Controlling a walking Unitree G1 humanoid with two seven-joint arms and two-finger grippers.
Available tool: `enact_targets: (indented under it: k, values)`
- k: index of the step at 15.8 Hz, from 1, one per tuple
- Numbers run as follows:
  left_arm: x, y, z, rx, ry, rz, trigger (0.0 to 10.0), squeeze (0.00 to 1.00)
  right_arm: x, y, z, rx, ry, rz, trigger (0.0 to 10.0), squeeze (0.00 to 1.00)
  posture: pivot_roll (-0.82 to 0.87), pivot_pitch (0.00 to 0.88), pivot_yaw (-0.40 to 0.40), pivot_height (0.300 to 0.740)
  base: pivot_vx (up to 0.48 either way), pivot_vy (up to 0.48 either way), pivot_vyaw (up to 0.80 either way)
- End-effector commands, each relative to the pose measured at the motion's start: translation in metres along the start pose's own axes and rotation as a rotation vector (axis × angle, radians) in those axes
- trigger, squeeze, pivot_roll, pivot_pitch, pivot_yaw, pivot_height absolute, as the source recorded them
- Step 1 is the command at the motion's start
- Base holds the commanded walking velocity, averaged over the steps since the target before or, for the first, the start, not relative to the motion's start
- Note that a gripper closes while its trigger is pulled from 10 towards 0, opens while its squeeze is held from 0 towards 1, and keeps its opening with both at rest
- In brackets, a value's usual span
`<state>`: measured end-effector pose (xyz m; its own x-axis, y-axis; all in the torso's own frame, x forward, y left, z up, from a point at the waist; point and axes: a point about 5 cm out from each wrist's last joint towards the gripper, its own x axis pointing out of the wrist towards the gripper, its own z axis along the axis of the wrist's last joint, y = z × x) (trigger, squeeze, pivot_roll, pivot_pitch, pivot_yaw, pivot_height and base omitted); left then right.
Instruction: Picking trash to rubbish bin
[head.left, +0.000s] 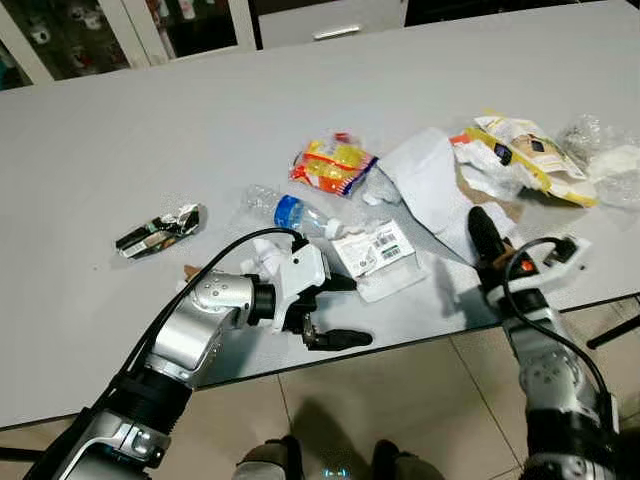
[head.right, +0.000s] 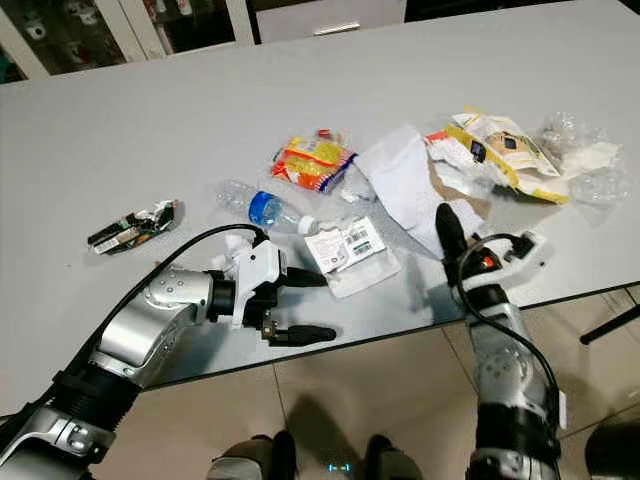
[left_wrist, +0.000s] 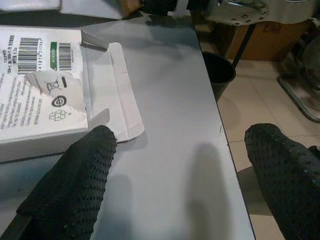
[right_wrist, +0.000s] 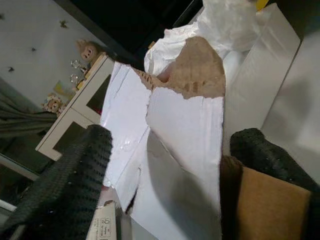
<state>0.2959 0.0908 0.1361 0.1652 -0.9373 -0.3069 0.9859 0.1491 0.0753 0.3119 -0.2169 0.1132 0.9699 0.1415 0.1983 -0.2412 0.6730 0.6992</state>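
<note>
Reaching right claw (head.left: 334, 310), apparently spread

Bench (head.left: 200, 120) layout: foil wrapper (head.left: 158, 231) far left, well apart from the rest. Plastic bottle (head.left: 285, 211) lies mid-bench, snack packet (head.left: 333, 165) just behind it. Flattened carton (head.left: 378, 256) in front of the bottle, near the front edge. Torn paper sheet (head.left: 425, 180) right of the carton. Crumpled wrappers (head.left: 520, 155) behind and right of the sheet; clear plastic bag (head.left: 605, 155) at far right. Left pincer (head.left: 335, 310) at front edge just left of the carton; right pincer (head.left: 490, 250) at the sheet's front end.
</note>
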Motion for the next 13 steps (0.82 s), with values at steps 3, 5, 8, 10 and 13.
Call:
enact_targets:
  k: [3,5,8,10,13]
  values:
    - [-0.005,-0.001,0.0,-0.006,-0.006,0.011,10.0,0.0,-0.011,-0.016,-0.029,0.043,0.114,-0.064,0.0,0.0,0.29,0.199,0.054,0.74,0.0,0.0,0.0]
    - [-0.005,-0.002,0.0,-0.009,-0.006,0.013,10.0,0.0,-0.013,-0.018,-0.035,0.047,0.13,-0.069,0.0,0.0,0.29,0.2,0.053,0.74,0.0,0.0,0.0]
    - [-0.004,-0.002,-0.001,-0.012,-0.007,0.011,10.0,0.0,-0.016,-0.023,-0.039,0.047,0.136,-0.081,0.0,0.0,0.29,0.199,0.052,0.74,0.0,0.0,0.0]
    - [-0.004,-0.003,-0.001,-0.013,-0.007,0.007,10.0,0.0,-0.017,-0.024,-0.038,0.045,0.134,-0.083,0.0,0.0,0.28,0.2,0.055,0.74,0.0,0.0,0.0]
    - [-0.002,-0.003,-0.001,-0.013,-0.008,0.002,10.0,0.0,-0.02,-0.026,-0.039,0.04,0.131,-0.087,0.0,0.0,0.27,0.199,0.057,0.74,0.0,0.0,0.0]
